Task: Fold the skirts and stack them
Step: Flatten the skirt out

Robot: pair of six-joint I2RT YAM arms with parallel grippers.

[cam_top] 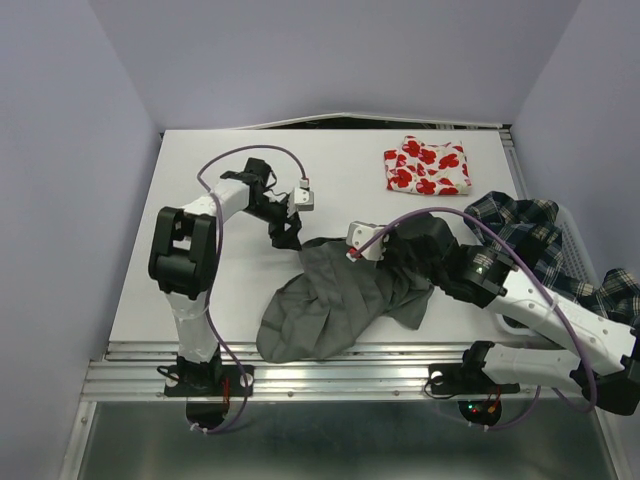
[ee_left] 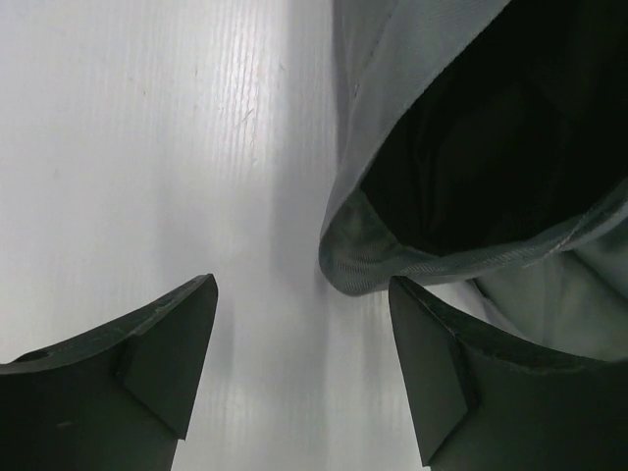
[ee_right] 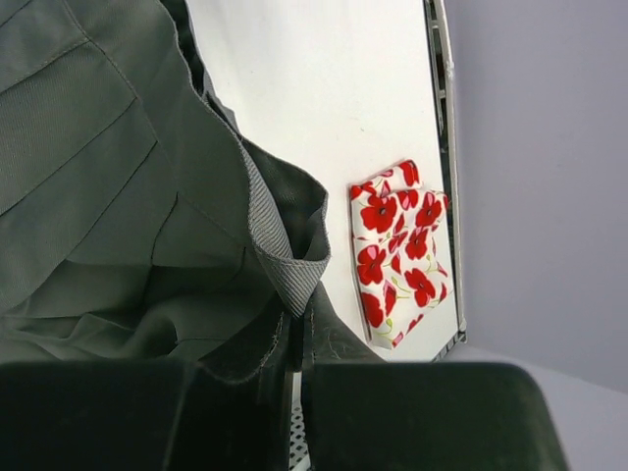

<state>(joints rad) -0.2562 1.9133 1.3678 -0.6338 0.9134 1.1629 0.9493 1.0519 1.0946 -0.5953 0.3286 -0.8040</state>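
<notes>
The grey skirt (cam_top: 335, 300) lies crumpled in the middle of the table. Its right end is lifted by my right gripper (cam_top: 410, 248), which is shut on the ribbed waistband (ee_right: 280, 260). My left gripper (cam_top: 290, 232) stands open low over the table at the skirt's upper left edge. In the left wrist view the folded grey edge (ee_left: 392, 257) sits just ahead of the right fingertip (ee_left: 427, 334), with bare table between the fingers. The white skirt with red print (cam_top: 427, 167) lies folded at the back right. The plaid skirt (cam_top: 540, 240) is heaped at the right.
A white mesh basket (cam_top: 578, 262) stands at the table's right edge under the plaid skirt. The table's back rim (cam_top: 330, 128) meets the wall. Metal rails (cam_top: 330, 365) run along the near edge by both arm bases.
</notes>
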